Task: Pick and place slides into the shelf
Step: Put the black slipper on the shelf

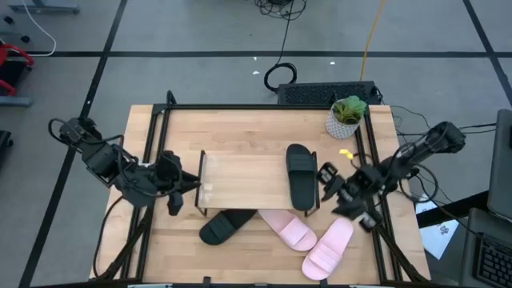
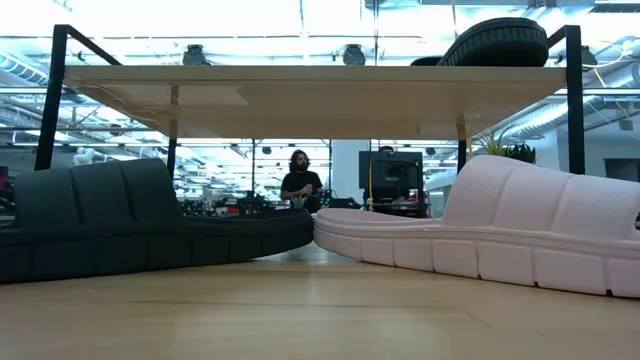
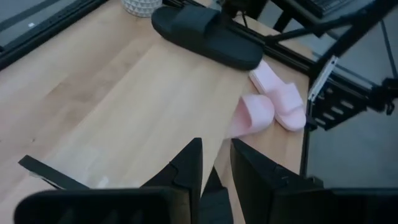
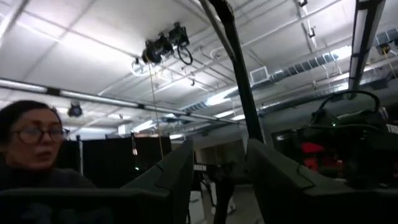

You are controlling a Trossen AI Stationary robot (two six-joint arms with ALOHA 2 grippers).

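Hanging just off the shelf's right end, the right gripper (image 1: 340, 190) holds nothing, its fingers (image 4: 171, 177) parted with a clear gap and tipped up toward the ceiling. Nearest to it, one black slide (image 1: 301, 177) lies on top of the shelf (image 1: 240, 180) at that same end. Just below the gripper on the table (image 1: 240, 124), two pale pink slides (image 1: 290, 229) (image 1: 330, 248) lie side by side, and beyond them the second black slide (image 1: 225, 227) pokes out from under the shelf's front edge. Across the shelf, the left gripper (image 1: 186, 188) is moving at the far end, fingers (image 3: 186, 168) narrowly parted and empty. A potted plant (image 1: 346, 116) stands behind the right gripper.
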